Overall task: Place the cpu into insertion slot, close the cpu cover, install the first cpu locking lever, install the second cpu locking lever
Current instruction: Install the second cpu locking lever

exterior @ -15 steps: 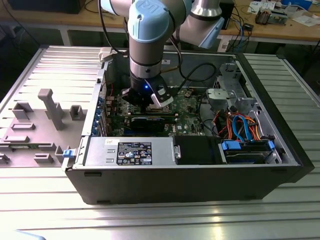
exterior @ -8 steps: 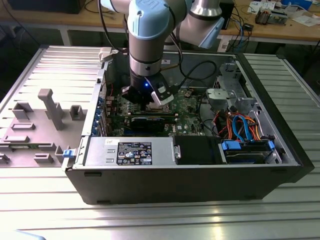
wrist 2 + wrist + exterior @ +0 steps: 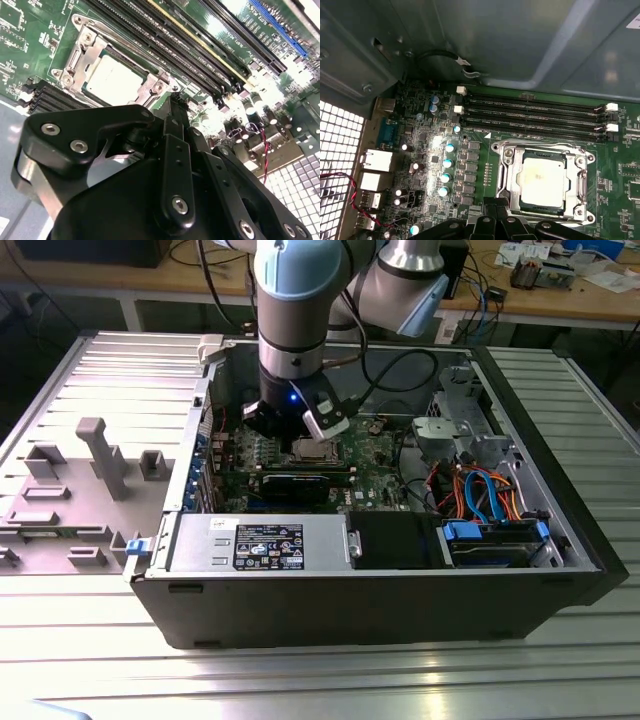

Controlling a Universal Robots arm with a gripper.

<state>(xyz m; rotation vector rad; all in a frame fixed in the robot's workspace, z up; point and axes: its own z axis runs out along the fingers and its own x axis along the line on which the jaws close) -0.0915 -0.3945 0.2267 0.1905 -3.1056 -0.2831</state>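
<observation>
Hovering just above the motherboard [image 3: 620, 175], gripper [image 3: 172, 107] with fingers pinched together on nothing, cpu [image 3: 542, 178] seated in insertion slot [image 3: 507, 155], cpu cover [image 3: 581, 185] closed over it.

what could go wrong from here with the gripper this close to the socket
1. The gripper hangs right at the rim of the cpu cover, which lies closed over the cpu; a skewed push could scrape or bend the thin frame.
2. The memory slots run close alongside the insertion slot, so a sideways drift might knock them.
3. Small capacitors stand beside the socket and could be clipped.
</observation>
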